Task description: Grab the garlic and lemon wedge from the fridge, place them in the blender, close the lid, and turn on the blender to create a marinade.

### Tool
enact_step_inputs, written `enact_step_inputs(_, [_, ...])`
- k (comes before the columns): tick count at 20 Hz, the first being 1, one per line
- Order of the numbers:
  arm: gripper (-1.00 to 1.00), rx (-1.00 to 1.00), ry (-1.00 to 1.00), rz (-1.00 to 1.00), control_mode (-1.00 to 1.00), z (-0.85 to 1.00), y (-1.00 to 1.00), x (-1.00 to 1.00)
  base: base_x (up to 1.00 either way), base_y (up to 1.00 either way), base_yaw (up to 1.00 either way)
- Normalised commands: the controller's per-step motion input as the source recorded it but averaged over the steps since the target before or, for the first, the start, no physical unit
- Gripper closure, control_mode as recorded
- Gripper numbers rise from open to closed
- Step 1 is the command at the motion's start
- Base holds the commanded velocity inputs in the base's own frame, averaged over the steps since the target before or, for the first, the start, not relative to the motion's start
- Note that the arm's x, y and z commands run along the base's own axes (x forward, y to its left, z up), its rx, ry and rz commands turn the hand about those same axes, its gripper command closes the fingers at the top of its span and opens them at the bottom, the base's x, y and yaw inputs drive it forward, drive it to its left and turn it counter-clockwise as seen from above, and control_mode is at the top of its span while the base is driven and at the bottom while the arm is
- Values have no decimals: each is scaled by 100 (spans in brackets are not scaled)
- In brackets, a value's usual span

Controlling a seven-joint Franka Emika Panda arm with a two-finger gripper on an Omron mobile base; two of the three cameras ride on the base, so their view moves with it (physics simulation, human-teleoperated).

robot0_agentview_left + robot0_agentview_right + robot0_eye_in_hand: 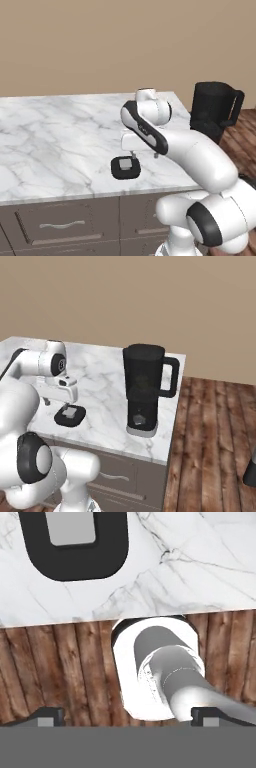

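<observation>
Lid (125,167) lies flat on the marble counter (55,135) near its front edge, grey cap up, well apart from the blender (144,388), which stands at the counter's right end near the wooden floor (215,441). Above the lid hangs the gripper (144,154), jaws wide open, holding nothing.

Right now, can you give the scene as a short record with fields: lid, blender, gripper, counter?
lid: flat on the counter near its front edge, grey cap up, off the blender
blender: upright at the counter's right end, jug top uncovered
gripper: open, holding nothing, just above the lid
counter: white marble, drawers below
</observation>
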Motion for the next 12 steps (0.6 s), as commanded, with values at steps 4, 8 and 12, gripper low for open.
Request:
enact_step_inputs(4, [-100,-8,0,-8,-100,-46,22,24,0,0,0])
enact_step_inputs(8, [-100,-5,-6,-5,-100,-44,14,41,0,0,0])
enact_step_inputs(12, [-100,-1,-9,-1,-100,-35,16,48,0,0,0])
